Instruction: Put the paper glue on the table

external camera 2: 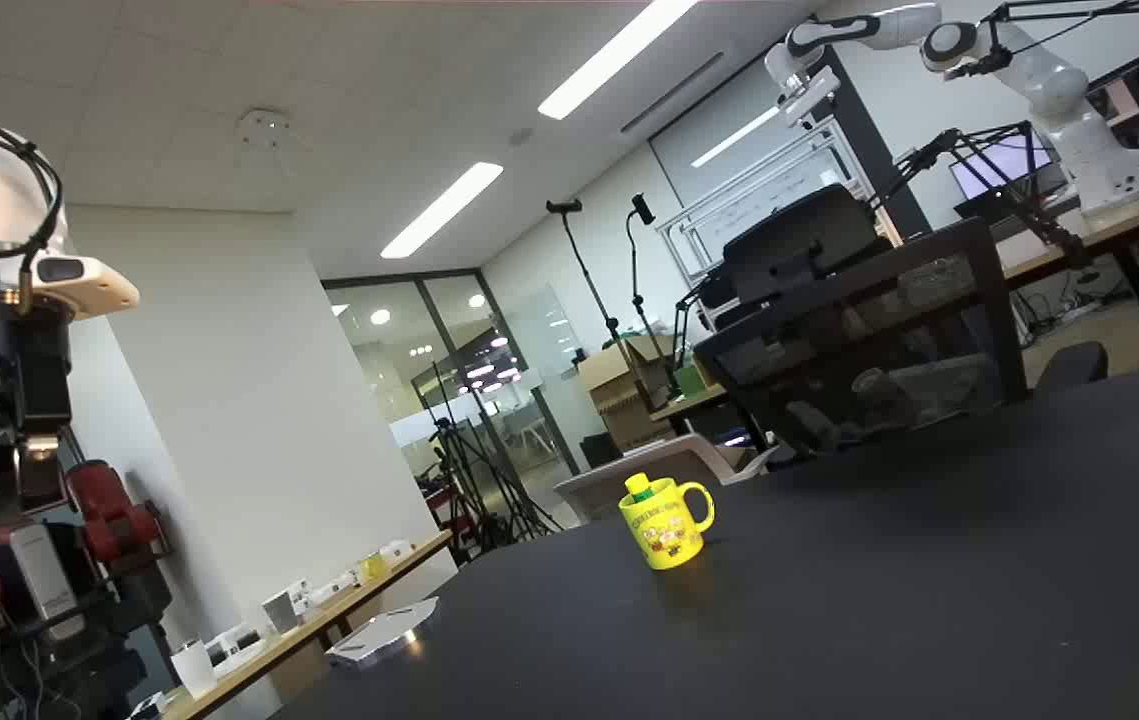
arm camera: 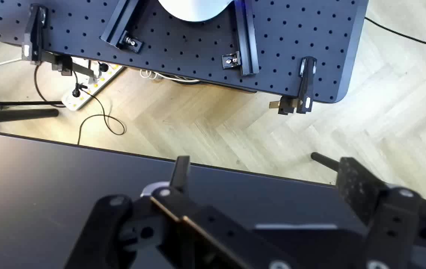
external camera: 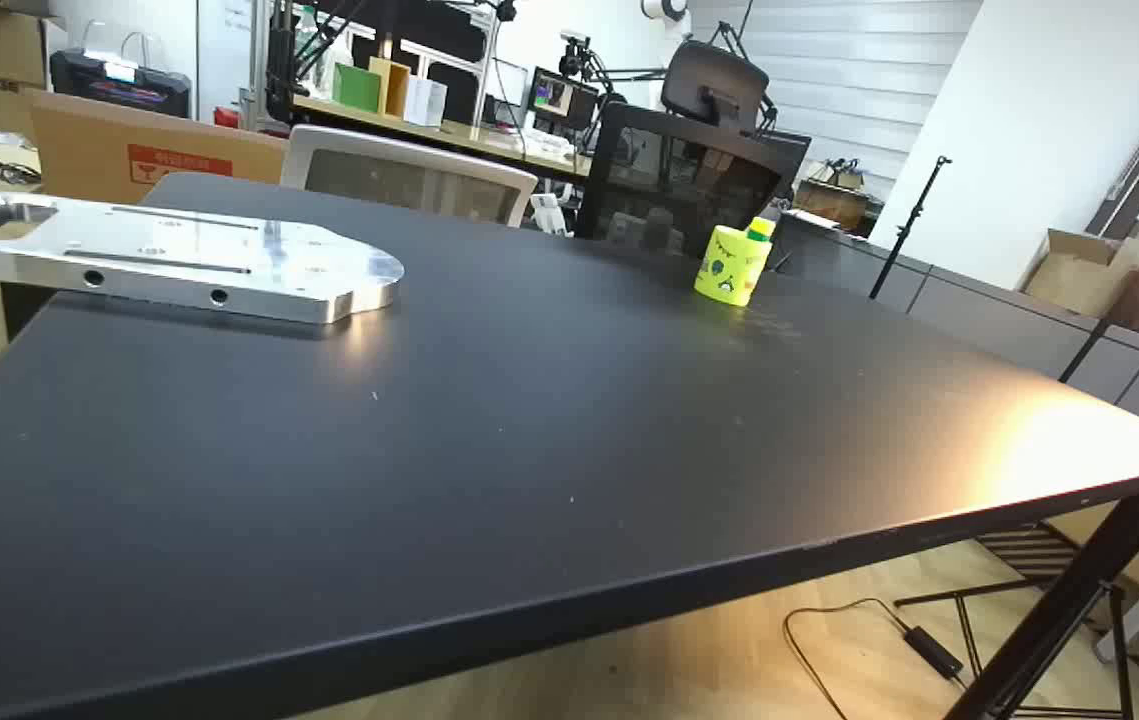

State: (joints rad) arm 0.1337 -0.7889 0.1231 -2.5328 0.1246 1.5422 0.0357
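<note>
The paper glue is a stick with a yellow cap and green collar point(external camera: 760, 230); it also shows in an exterior view point(external camera 2: 638, 487). It stands inside a yellow mug, and its lower part is hidden by the mug wall. The mug point(external camera: 729, 268) stands upright on the dark table point(external camera: 529, 450), its handle visible in an exterior view point(external camera 2: 669, 530). My gripper point(arm camera: 265, 164) is open with nothing between its fingers, above the table's edge. In an exterior view the gripper point(external camera 2: 11, 500) hangs fingers down at the far left, well apart from the mug. The wrist view shows neither mug nor glue.
A silver metal plate point(external camera: 179, 250) lies at one end of the table and also shows in an exterior view point(external camera 2: 384, 632). Chairs point(external camera: 409, 175) stand behind the table. The wrist view shows a perforated black base plate point(arm camera: 198, 52) across a floor gap.
</note>
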